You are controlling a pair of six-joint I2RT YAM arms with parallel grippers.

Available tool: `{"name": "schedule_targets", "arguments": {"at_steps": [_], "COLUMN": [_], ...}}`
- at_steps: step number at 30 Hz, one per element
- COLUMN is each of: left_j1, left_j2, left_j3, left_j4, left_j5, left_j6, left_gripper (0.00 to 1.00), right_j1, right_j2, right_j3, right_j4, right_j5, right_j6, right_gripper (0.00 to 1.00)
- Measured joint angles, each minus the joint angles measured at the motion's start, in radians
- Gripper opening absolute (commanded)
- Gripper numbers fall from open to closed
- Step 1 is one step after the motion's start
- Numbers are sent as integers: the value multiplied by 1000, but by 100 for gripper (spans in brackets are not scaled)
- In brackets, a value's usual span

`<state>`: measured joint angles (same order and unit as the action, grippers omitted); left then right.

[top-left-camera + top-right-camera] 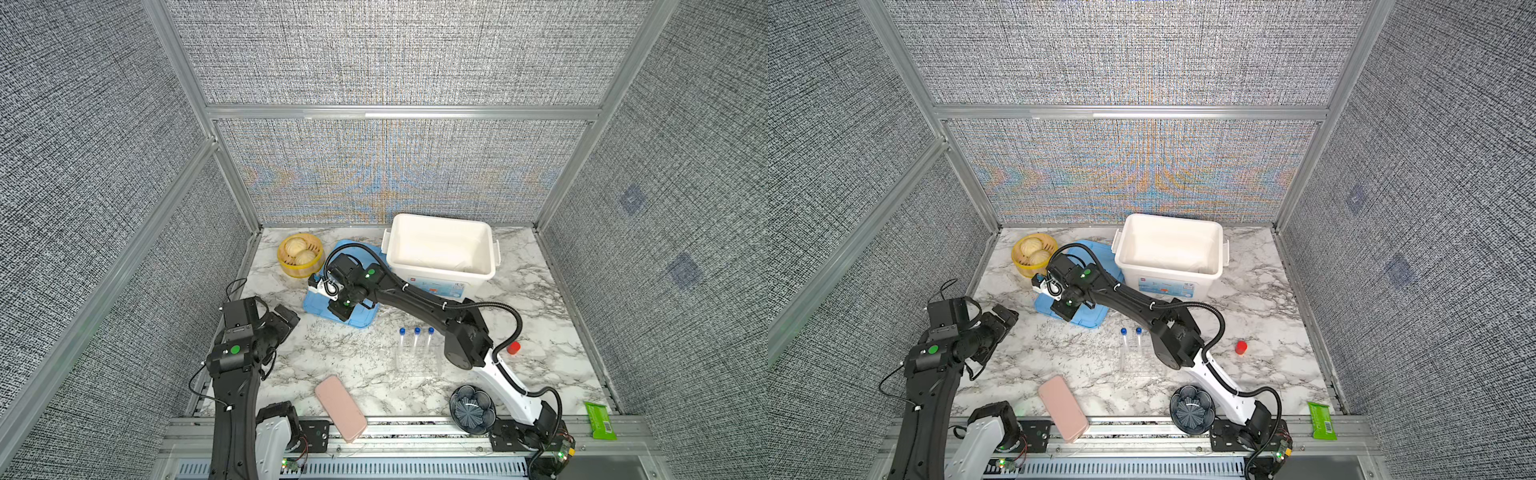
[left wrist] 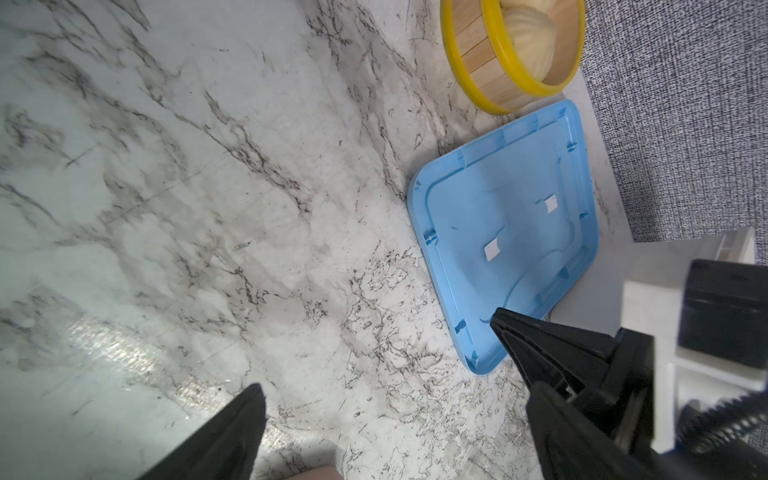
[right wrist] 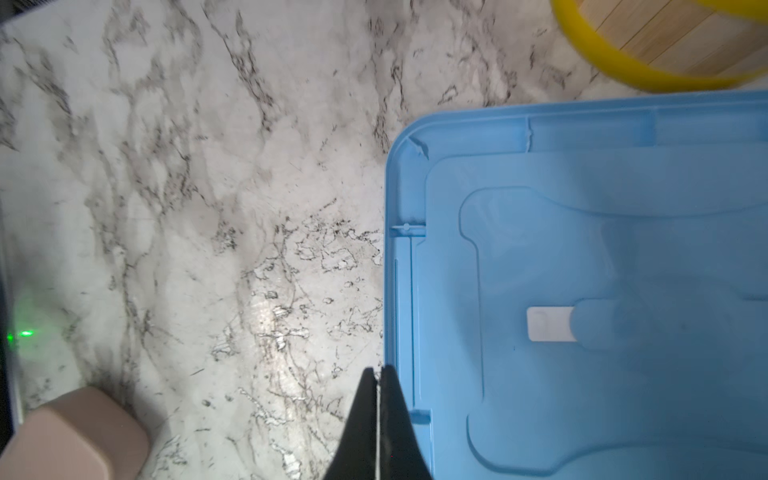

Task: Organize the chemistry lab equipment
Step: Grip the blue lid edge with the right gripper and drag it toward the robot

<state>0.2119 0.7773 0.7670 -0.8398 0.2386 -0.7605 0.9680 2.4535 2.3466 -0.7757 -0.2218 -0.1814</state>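
Observation:
Three clear tubes [image 1: 417, 345] with blue caps stand in a small clear rack [image 1: 417, 368] at mid-table; in a top view only two tubes [image 1: 1131, 340] show beside my right arm. My right gripper [image 1: 338, 311] points down at the near-left edge of a blue lid [image 1: 361, 322]. In the right wrist view its jaws [image 3: 377, 372] are shut, tips beside the lid's rim [image 3: 395, 257], with nothing seen between them. At the left, my left gripper [image 1: 286, 316] hangs open and empty over bare marble, and its wrist view shows wide-apart fingers [image 2: 249, 415].
An open white bin [image 1: 440, 222] stands at the back, next to the lid. A yellow steamer basket [image 1: 300, 255] with buns is back left. A pink case [image 1: 340, 407], a dark glass bowl [image 1: 472, 409] and a green packet [image 1: 599, 419] line the front edge. A red cap-like object [image 1: 513, 348] sits right.

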Motion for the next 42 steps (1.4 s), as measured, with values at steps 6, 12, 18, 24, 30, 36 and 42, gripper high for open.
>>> {"name": "schedule_targets", "arguments": {"at_steps": [6,12,18,24,30,36,42], "left_j1": [0,7,32,59,77,85,87], "left_j2": [61,129,143,150,166,177,189], "left_j3": [-14,-39,-50,-53,-59,-69,-77], "left_j4": [28,66,85,87,91,112,143], "left_j5": [19,22,-13,-31,-29,1,50], "left_j6": [-28,-59,-91,-112,-116,-124,-130], "left_gripper": [98,97,98,96,95,93,93], "right_j1": [0,1,1,2,15,20,23], "right_j2": [-58,3,95,121,165,175,153], "right_j3": [-96,-59,16,31,55,74,73], "right_j4": [57,30,-65,-109,-121,-122,-119], "right_j5": [-41,-76,-74,-48,-24,12,37], "right_j6": [21,-12,-51,-88,-120,-132,-135], "right_gripper": [6,29,27,20,10,0,1]}}
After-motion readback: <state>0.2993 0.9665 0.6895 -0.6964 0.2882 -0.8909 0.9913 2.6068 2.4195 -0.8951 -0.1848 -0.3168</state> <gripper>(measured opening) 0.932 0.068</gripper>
